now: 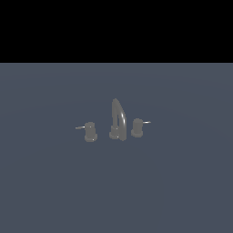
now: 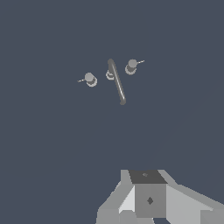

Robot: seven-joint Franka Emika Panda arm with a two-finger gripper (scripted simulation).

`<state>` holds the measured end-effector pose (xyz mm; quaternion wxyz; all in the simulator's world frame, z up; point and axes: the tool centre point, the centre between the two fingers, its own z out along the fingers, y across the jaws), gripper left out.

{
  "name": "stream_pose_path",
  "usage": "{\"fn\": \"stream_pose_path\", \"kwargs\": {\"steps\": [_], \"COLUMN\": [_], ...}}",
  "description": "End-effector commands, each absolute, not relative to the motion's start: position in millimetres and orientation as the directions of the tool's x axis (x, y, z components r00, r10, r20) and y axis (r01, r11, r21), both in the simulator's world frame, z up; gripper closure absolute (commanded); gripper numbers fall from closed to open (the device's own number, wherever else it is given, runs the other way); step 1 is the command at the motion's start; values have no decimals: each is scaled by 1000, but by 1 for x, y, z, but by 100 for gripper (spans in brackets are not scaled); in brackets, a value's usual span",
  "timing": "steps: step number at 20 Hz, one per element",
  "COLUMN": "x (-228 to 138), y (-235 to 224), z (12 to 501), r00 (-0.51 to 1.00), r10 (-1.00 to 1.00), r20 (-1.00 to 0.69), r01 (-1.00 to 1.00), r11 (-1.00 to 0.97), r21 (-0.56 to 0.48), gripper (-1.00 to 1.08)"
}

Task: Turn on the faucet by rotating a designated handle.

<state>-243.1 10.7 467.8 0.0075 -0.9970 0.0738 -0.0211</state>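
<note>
**Faucet handle waits untouched, well ahead of the robot's gripper**

The handle (image 1: 91,132), a stubby dark-grey knob, stands on the bare grey floor (image 1: 54,191) at the end of the faucet (image 1: 117,122) on the exterior view's left. It looks a shade taller than its twin, though the renders barely separate the two. Its thin pale lever (image 1: 80,128) runs roughly level and points straight away from the faucet's spout. The long axis of knob and lever together therefore lies along the row of fittings.

The tall arched spout (image 1: 118,119) rises just beside the handle, in the middle of the set. The paler twin knob (image 1: 137,128) sits on the spout's far side, with its own lever pointing the opposite way.

From the wrist view, the handle (image 2: 90,79) lies well apart from the gripper (image 2: 148,199) and out ahead of it. The spout (image 2: 117,82) reaches toward the camera between the two knobs. Only the blocky grey fingers of the gripper show at the frame's edge. Whether they are spread or pressed together cannot be told. The arm does not appear in the exterior view at all.

Nothing touches the faucet. The turn is judged not yet begun, and a long approach is left. The coming move likely means closing on the lever's side of the spout and pushing across the lever's length.
</note>
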Motion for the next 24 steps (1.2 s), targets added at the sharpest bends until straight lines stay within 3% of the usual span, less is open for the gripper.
{"fn": "stream_pose_path", "kwargs": {"steps": [1,24], "x": [-239,-167], "y": [18,102], "z": [456,308], "r00": [982,796], "r10": [-184,-605], "r20": [39,19], "r01": [-184,-604], "r11": [-983,-796], "r21": [-18,-22], "gripper": [108,108]}}
